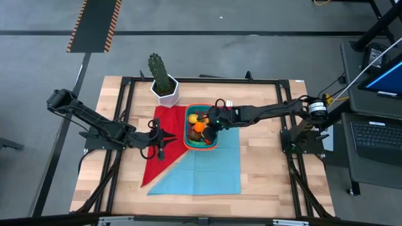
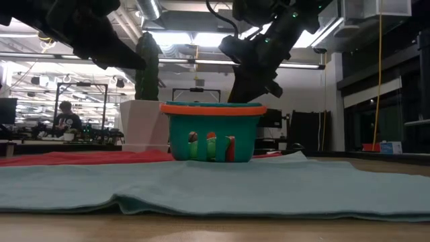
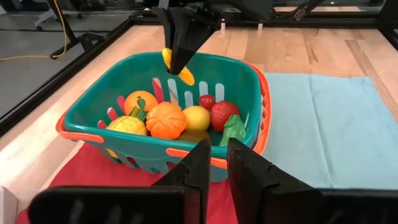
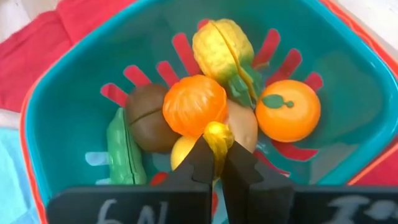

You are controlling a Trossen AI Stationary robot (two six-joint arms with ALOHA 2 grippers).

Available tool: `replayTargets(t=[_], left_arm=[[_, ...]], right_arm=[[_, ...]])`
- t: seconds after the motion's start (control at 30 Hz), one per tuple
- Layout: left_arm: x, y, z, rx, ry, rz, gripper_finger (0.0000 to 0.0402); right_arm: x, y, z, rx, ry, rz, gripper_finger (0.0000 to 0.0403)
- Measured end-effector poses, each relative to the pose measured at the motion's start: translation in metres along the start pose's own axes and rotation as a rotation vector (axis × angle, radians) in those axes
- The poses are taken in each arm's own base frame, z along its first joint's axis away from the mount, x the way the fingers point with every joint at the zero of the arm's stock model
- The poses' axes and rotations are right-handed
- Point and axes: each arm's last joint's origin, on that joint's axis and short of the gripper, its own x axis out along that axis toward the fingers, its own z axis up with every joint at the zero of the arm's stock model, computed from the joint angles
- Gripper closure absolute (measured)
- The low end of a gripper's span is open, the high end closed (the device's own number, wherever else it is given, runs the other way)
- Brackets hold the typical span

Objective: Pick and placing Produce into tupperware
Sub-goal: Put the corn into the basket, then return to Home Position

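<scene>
Overhead, the teal plastic tupperware with slotted walls and an orange-red rim (image 1: pixel 188 143) sits near the table's centre, at the junction of a red cloth (image 1: pixel 164 154) and a light blue cloth (image 1: pixel 210 168), both spread on the wooden table (image 1: pixel 270 176). At 11 o'clock from the tupperware stands a tall green cactus in a white hexagonal pot (image 1: pixel 163 85).

My right gripper (image 4: pixel 217 163) hangs over the open top of the tupperware, its two dark fingers pressed together on a small yellow produce piece (image 4: pixel 217 134), which is pinched at the fingertips above the pile. My left wrist view shows this same yellow piece (image 3: pixel 183 74) inside the rim, near the far wall.

Below it the container holds the rest of the produce: a ribbed orange pumpkin-like piece (image 4: pixel 194 104), a smooth orange with a green leaf (image 4: pixel 287 110), a bumpy yellow piece with green leaves (image 4: pixel 222 46), a brown rounded piece (image 4: pixel 146 118) and a green pod (image 4: pixel 123 149). My left wrist view adds a red strawberry-like piece (image 3: pixel 224 115).

My left gripper (image 3: pixel 215 163) rests at 9 o'clock of the tupperware, high over the red cloth and just beside the basket wall, its fingers nearly together with a narrow gap, holding nothing
</scene>
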Motion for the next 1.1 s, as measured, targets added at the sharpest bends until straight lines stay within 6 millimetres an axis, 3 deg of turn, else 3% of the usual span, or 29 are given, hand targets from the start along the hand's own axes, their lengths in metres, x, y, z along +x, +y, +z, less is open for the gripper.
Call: replayTargets(t=[0.27,0.53,0.83,0.97,1.1], left_arm=[[0.0,0.0,0.0,0.002,0.003,0.001,0.037],[0.0,0.0,-0.001,0.004,0.012,0.003,0.0382],[0.0,0.0,-0.001,0.037,0.011,0.003,0.0395],[-0.001,-0.001,-0.001,0.052,0.013,-0.021,0.04],[-0.006,-0.009,0.003,0.128,-0.024,-0.16,0.0396]], right_arm=[[0.0,0.003,-0.002,-0.034,0.003,0.004,0.0385],[0.0,0.003,-0.002,-0.032,0.0,0.006,0.0312],[-0.002,0.003,-0.001,-0.065,-0.002,0.008,0.0295],[-0.018,0.006,0.005,-0.139,-0.058,0.041,0.0294],[-0.038,0.014,0.006,-0.239,-0.125,0.056,0.0294]])
